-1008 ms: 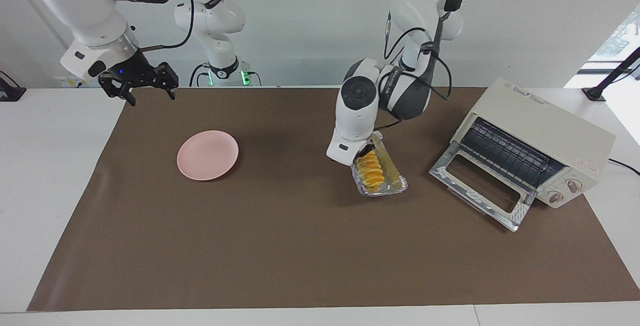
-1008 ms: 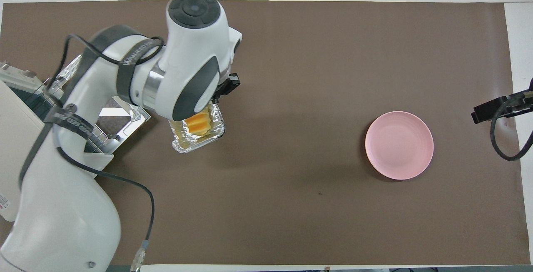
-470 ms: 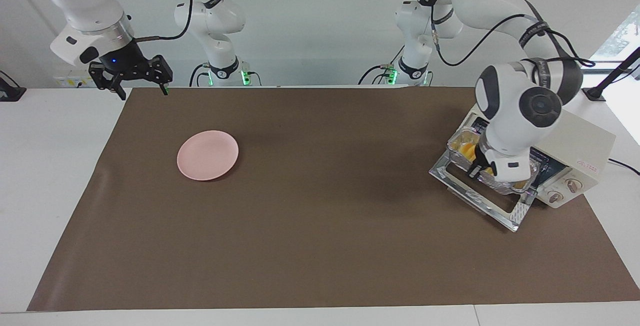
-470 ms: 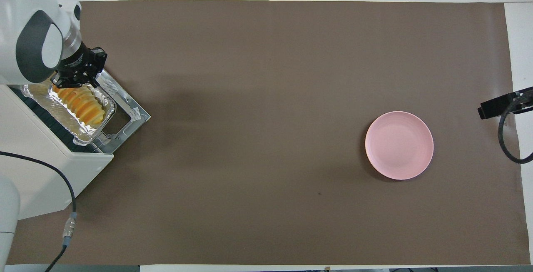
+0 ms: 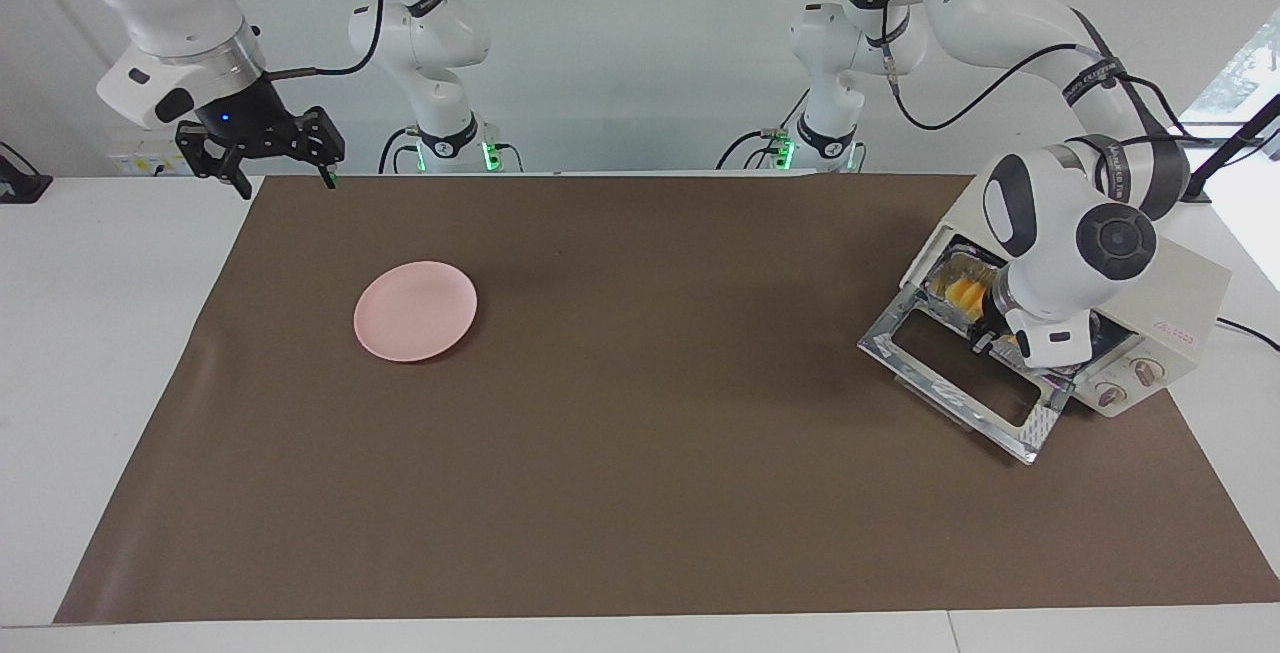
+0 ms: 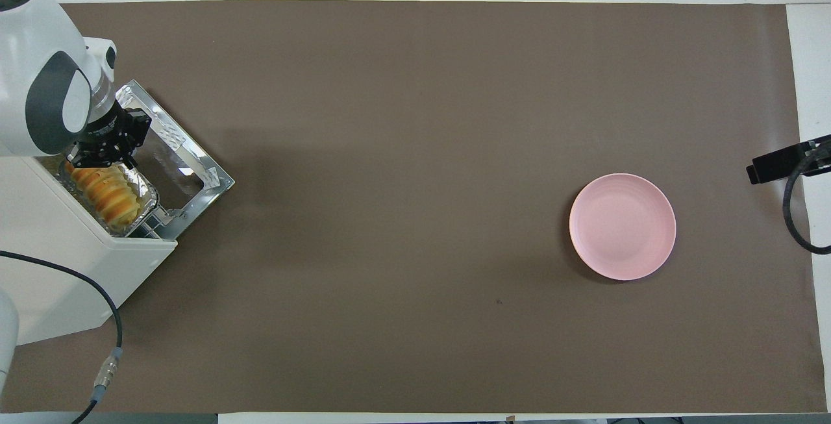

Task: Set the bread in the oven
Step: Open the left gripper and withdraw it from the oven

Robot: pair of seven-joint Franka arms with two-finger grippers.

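Foil tray going into the toaster oven (image 5: 1150, 268)

Left gripper (image 6: 97, 161) pinches the foil tray (image 6: 146, 197) rim; bread (image 6: 104, 193) runs lengthwise along the oven mouth, just under it. Right gripper (image 5: 262, 148) waits, fingers spread, empty.

Bright, even light from above, soft faint shadows on the brown mat (image 5: 620, 453), both views sharp

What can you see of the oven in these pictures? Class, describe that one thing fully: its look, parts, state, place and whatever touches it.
The oven is a boxy cream-white toaster oven at the left arm's end of the table, standing on the brown mat. Its glass door with a shiny metal frame is dropped open and lies flat in front of it. Two knobs sit on its front. A foil tray carrying the bread is partly inside the mouth. The left gripper, shut on the tray's rim, reaches in over the door.
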